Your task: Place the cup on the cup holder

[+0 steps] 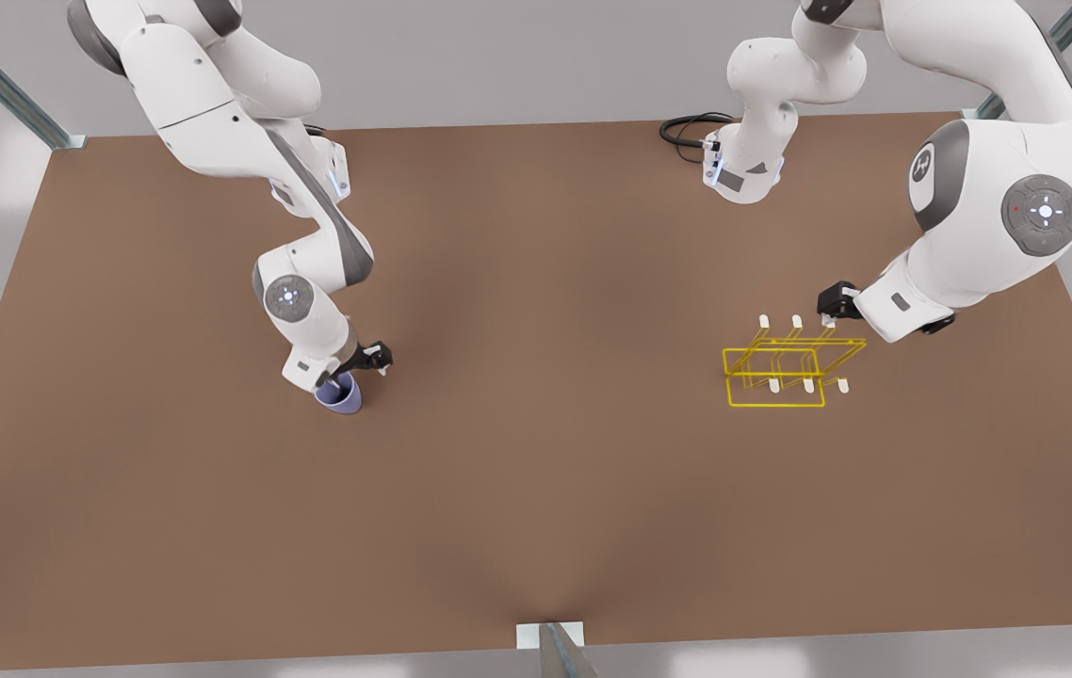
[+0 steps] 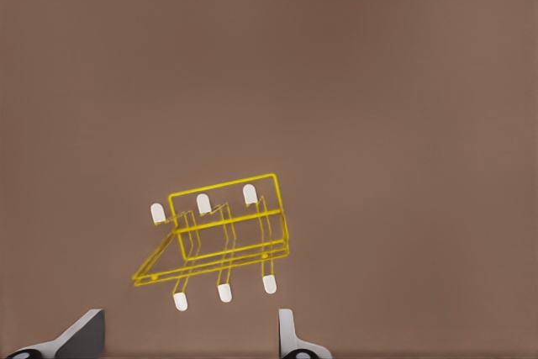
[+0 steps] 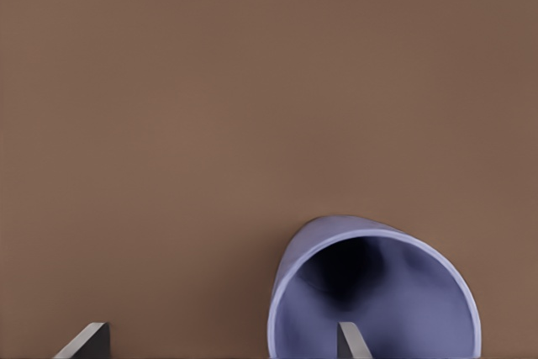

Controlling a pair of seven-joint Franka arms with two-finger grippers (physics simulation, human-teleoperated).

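Cup (image 1: pixel 340 394): it is sitting upright on the brown table (image 1: pixel 536 490), on the front view's left side, its open mouth facing up. In the right wrist view the cup (image 3: pixel 374 296) is showing its lavender-blue rim and hollow inside.

Right gripper (image 1: pixel 345 381): it is hanging low over the cup at the front view's left. Its fingers are standing apart, one fingertip (image 3: pixel 351 342) reaching inside the cup's mouth and the other (image 3: pixel 84 342) staying outside, off to one side over bare table. Nothing is being squeezed; whether the inner finger is touching the wall I cannot tell.

Cup holder (image 1: pixel 786 365): the yellow wire rack is resting on the table on the front view's right side, well apart from the cup. Its white-tipped pegs are sticking out in two rows of three. In the left wrist view the cup holder (image 2: pixel 220 237) is lying ahead of the fingers with no cup on it.

Left gripper (image 1: pixel 830 315): it is hovering just beside the far corner of the cup holder, at the front view's right. Its fingers (image 2: pixel 290 338) are spread wide apart and are gripping nothing, with the rack sitting beyond the gap between them.

Table: a plain brown top is carrying both things.
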